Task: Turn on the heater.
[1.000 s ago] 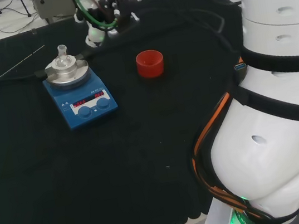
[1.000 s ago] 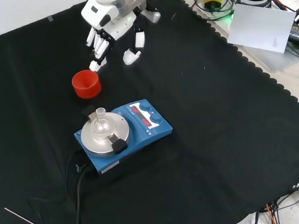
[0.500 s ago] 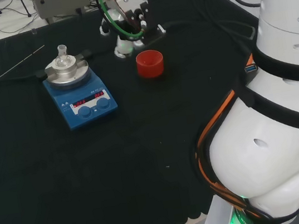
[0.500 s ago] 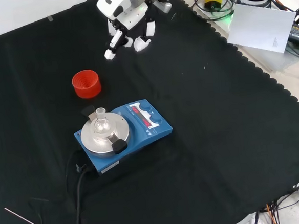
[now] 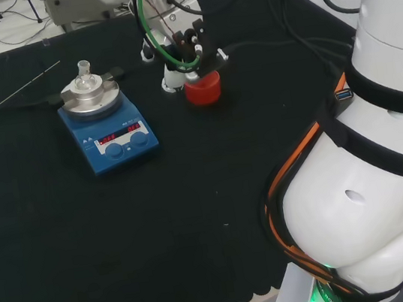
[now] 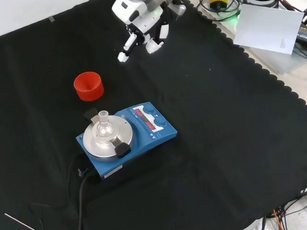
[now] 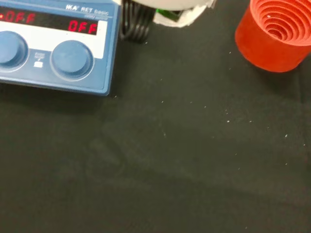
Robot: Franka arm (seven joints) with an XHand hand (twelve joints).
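Sitting blue heater (image 6: 127, 137) with red-lit display, two round knobs, silver plate; hand (image 6: 142, 21) apart, fingers relaxed.

A robotics laboratory — a bench under black cloth (image 6: 224, 141) carries a blue hotplate stirrer (image 6: 127, 137) topped by a small glass flask (image 6: 103, 125), with a red ribbed stand (image 6: 89, 86) near it and cables (image 6: 216, 0) at the edge.

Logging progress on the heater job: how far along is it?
Nothing is done yet. The hand hovers above the cloth, beyond the red ribbed ring, well away from the heater. Left: reach its two blue knobs and switch it on.
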